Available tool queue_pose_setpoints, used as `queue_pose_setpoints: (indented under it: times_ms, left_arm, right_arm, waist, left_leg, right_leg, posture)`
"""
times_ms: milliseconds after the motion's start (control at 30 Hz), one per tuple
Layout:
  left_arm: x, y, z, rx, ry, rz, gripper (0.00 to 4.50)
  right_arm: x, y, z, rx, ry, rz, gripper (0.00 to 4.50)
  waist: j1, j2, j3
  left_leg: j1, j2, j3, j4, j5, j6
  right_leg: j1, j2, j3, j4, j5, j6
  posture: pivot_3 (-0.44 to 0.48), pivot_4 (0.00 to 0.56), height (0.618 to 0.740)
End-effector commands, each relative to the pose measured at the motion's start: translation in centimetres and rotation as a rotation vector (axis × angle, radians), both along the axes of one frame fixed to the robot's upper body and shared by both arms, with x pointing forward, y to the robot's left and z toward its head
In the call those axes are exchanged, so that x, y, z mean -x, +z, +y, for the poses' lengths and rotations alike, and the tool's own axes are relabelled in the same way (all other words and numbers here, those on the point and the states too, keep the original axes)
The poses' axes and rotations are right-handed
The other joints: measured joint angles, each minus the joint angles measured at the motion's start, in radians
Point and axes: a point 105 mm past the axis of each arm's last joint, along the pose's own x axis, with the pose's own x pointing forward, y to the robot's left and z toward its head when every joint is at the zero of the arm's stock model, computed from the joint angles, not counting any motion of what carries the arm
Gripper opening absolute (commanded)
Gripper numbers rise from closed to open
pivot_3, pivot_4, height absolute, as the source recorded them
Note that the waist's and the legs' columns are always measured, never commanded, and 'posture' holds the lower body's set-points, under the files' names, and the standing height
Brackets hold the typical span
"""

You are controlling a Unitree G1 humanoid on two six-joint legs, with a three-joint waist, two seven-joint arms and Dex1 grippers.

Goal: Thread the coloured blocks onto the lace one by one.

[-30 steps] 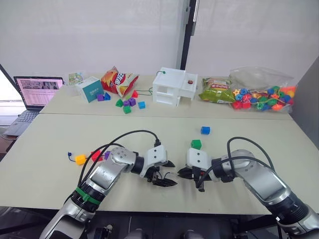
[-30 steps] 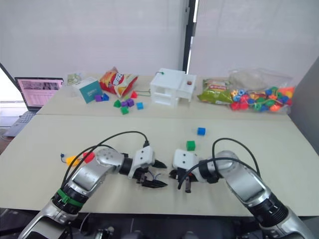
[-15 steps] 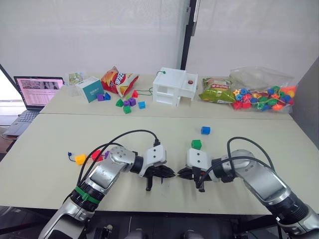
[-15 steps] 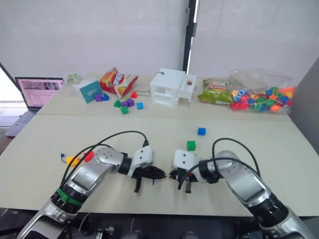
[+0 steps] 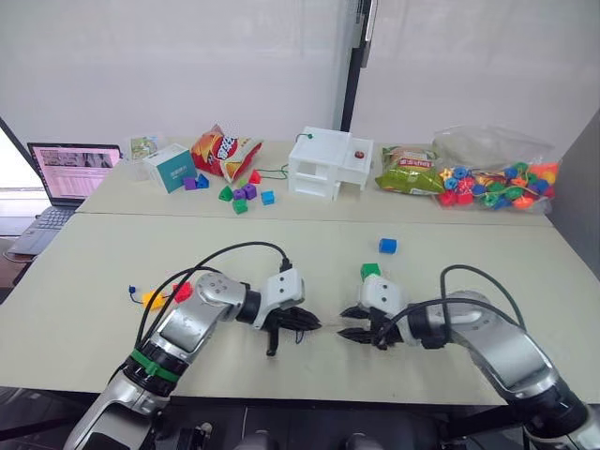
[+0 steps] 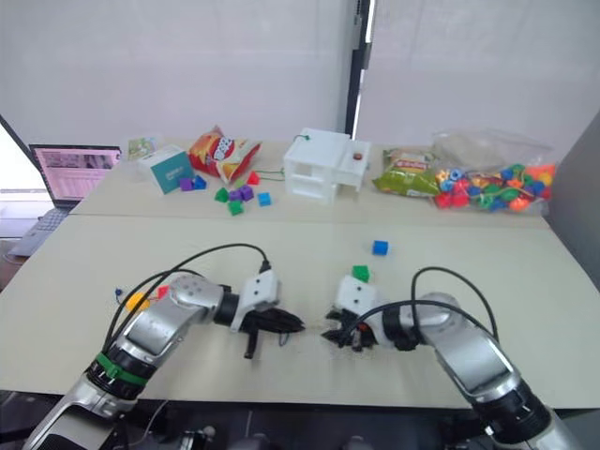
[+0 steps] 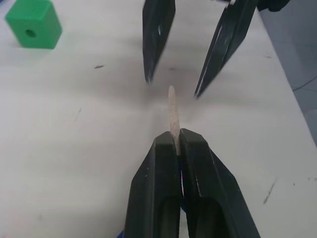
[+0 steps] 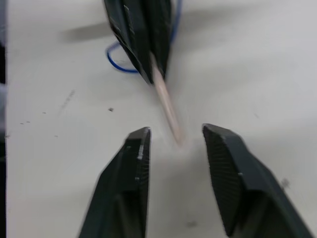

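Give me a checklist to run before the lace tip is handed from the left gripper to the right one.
1. Left gripper shut on the lace: ok.
2. Pale tip sticks out past the left fingers: ok.
3. Right gripper open: ok.
4. Tip points into the gap of the right gripper: ok.
5. Right fingers closed on the tip: not ok, not yet.
6. Green block free on the table beside the right gripper: ok.

Two pale tables stand end to end before a white wall split by a dark post.
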Motion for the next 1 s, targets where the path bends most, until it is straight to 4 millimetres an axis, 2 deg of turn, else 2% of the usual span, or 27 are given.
queue_pose_setpoints:
  times_ms: [33, 167, 300, 433, 633, 700, 767, 900, 1000]
  left_arm:
    - [0.2, 1.0, 0.1, 0.024, -0.014, -0.028, 0.00]
    - [0.2, 1.0, 1.0, 0.012, 0.010, -0.024, 0.00]
    - [0.1, 0.8, 1.5, 0.002, 0.023, -0.020, 0.00]
    - [0.0, 0.9, 1.7, -0.001, 0.028, -0.023, 0.00]
    - [-0.2, 1.1, 1.6, -0.001, 0.027, -0.029, 0.00]
    - [-0.2, 1.1, 1.6, -0.002, 0.027, -0.030, 0.00]
    - [-0.3, 1.1, 1.6, -0.004, 0.027, -0.033, 0.00]
    - [-0.3, 1.2, 1.5, -0.002, 0.026, -0.032, 0.00]
    - [-0.3, 1.2, 1.5, -0.003, 0.027, -0.033, 0.00]
  right_arm:
    - [-0.1, 1.8, -1.3, -0.068, -0.117, -0.050, 3.10]
    - [-1.5, 1.7, -3.3, -0.166, -0.417, -0.125, 4.47]
    - [-2.7, 1.2, -4.0, -0.202, -0.654, -0.206, 4.47]
    - [-4.5, 0.9, -3.7, -0.309, -0.948, -0.277, 4.47]
    - [-6.8, 0.1, -1.6, -0.390, -1.099, -0.288, 4.47]
    - [-7.4, -0.3, -0.6, -0.399, -1.091, -0.275, 4.47]
    - [-8.2, -0.8, -0.8, -0.400, -1.142, -0.279, 4.47]
    - [-9.1, -1.8, -0.4, -0.436, -1.125, -0.243, 4.47]
    - [-8.7, -1.4, -0.3, -0.503, -1.122, -0.250, 3.68]
  waist:
    - [0.000, 0.000, 0.000]
    - [-0.001, 0.000, 0.000]
    - [-0.004, 0.000, 0.000]
    - [-0.005, 0.000, 0.000]
    - [-0.010, 0.001, 0.000]
    - [-0.012, 0.001, 0.000]
    - [-0.017, 0.001, 0.000]
    - [-0.023, 0.001, 0.000]
    - [-0.027, 0.001, 0.000]
  left_leg:
    - [0.000, 0.000, 0.000, 0.000, 0.000, 0.000]
    - [0.001, 0.001, -0.001, -0.001, 0.000, 0.000]
    - [0.001, 0.000, 0.000, -0.001, 0.000, -0.001]
    - [0.000, -0.001, 0.001, -0.002, 0.001, -0.001]
    - [0.000, -0.001, 0.001, -0.003, 0.002, -0.004]
    - [0.000, -0.001, 0.001, -0.003, 0.002, -0.004]
    - [-0.001, -0.001, 0.001, -0.003, 0.003, -0.004]
    - [-0.001, -0.001, 0.001, -0.004, 0.003, -0.005]
    - [-0.001, -0.001, 0.001, -0.005, 0.003, -0.005]
  right_leg:
    - [0.000, 0.000, 0.000, 0.000, 0.000, 0.000]
    - [0.000, 0.001, 0.000, 0.000, 0.000, 0.000]
    - [-0.001, 0.001, 0.001, 0.001, 0.000, 0.000]
    - [-0.003, 0.001, 0.002, 0.001, 0.000, 0.000]
    - [-0.005, 0.001, 0.002, 0.003, 0.000, -0.001]
    - [-0.005, 0.002, 0.002, 0.003, 0.000, -0.001]
    - [-0.006, 0.002, 0.002, 0.003, 0.000, -0.001]
    - [-0.007, 0.002, 0.002, 0.003, 0.000, -0.001]
    - [-0.008, 0.002, 0.003, 0.004, 0.000, -0.001]
  posture:
    - [0.000, 0.150, 0.740]
    - [0.000, 0.150, 0.740]
    - [0.000, 0.150, 0.740]
    - [0.000, 0.150, 0.740]
    - [0.000, 0.150, 0.740]
    - [0.000, 0.150, 0.740]
    - [0.000, 0.150, 0.740]
    - [0.000, 0.150, 0.740]
    - [0.000, 0.150, 0.740]
